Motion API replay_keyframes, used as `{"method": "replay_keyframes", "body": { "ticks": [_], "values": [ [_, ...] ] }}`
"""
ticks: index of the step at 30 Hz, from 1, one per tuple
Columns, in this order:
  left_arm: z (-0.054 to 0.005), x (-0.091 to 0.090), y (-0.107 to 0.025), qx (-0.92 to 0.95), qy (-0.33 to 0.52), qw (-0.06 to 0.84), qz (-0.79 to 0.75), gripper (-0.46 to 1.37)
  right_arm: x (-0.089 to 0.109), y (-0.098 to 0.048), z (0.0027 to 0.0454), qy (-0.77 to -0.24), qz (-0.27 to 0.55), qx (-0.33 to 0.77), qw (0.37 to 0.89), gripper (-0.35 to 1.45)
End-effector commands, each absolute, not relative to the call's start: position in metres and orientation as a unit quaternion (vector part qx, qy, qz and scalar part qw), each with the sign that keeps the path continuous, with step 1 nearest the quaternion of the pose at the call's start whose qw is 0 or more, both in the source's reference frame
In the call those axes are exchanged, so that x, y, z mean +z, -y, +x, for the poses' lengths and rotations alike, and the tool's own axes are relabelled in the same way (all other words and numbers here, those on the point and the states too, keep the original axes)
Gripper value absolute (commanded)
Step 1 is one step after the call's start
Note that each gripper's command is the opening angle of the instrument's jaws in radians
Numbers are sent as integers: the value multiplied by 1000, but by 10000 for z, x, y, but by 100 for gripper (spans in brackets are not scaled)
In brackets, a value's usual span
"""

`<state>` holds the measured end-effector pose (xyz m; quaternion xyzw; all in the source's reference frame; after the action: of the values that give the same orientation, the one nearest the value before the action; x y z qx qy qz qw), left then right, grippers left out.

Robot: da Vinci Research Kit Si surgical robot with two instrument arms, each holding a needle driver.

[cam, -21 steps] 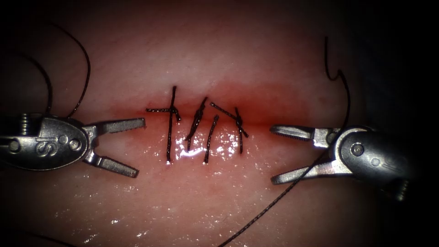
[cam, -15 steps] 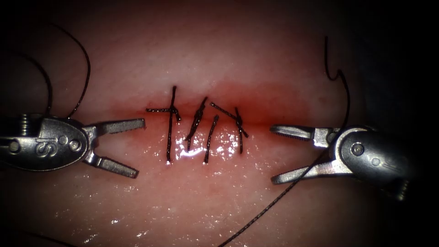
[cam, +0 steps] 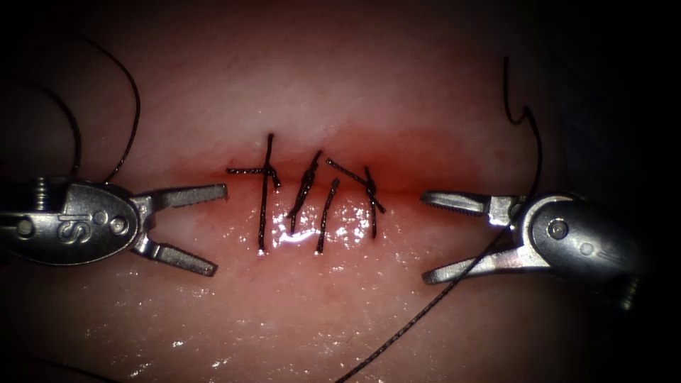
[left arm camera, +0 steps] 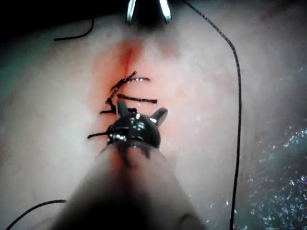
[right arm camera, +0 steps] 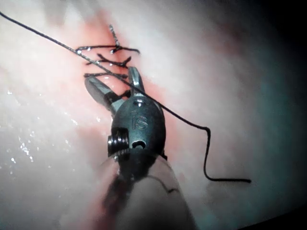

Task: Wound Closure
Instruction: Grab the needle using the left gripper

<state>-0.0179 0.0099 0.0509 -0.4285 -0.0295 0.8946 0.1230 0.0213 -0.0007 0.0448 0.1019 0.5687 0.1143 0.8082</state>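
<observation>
- Left gripper [cam: 202, 228]: shaft cut off by the endoscope view's left edge; rear of the housing lost in shadow.
- Right gripper [cam: 443, 237]: housing faded into darkness toward the right edge; shaft could not be traced.
- Thread [cam: 418, 319]: long strand passed in front of the right gripper's lower jaw, lower end cut off by the bottom edge; upper end visible above the right gripper.
- Thread loops [cam: 131, 120] at left: far ends lost in shadow behind the left gripper.
- Knots on the stitches [cam: 312, 202]: too small to tell apart.
- Tissue [cam: 340, 78]: outer margins hidden in darkness on all sides.
- Left wrist view: right gripper [left arm camera: 147, 12] cut off by the edge, jaw tips alone visible.
</observation>
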Motion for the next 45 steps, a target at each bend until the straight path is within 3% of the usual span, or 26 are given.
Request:
{"method": "replay_keyframes", "body": {
  "ticks": [1,12,16,21,30,37,40,45],
  "values": [
    [-177,507,-98,892,39,140,-428,46,448,7,213,-569,102,114,808,67],
    [-142,498,-87,886,-18,313,-343,59,446,9,214,-569,102,114,808,68],
    [-126,499,-82,886,12,357,-294,98,446,10,214,-569,102,114,808,68],
    [-102,511,-74,880,25,403,-252,107,446,11,214,-569,102,114,808,68],
    [-62,551,-64,864,38,454,-215,106,445,12,215,-568,102,114,809,68],
    [-45,575,-61,844,60,480,-232,85,444,14,216,-567,104,113,809,67],
    [-42,583,-55,840,82,480,-238,93,444,14,216,-566,104,112,810,67],
    [-41,595,-46,833,106,486,-243,90,443,15,216,-566,106,110,810,67]
  ]
}}
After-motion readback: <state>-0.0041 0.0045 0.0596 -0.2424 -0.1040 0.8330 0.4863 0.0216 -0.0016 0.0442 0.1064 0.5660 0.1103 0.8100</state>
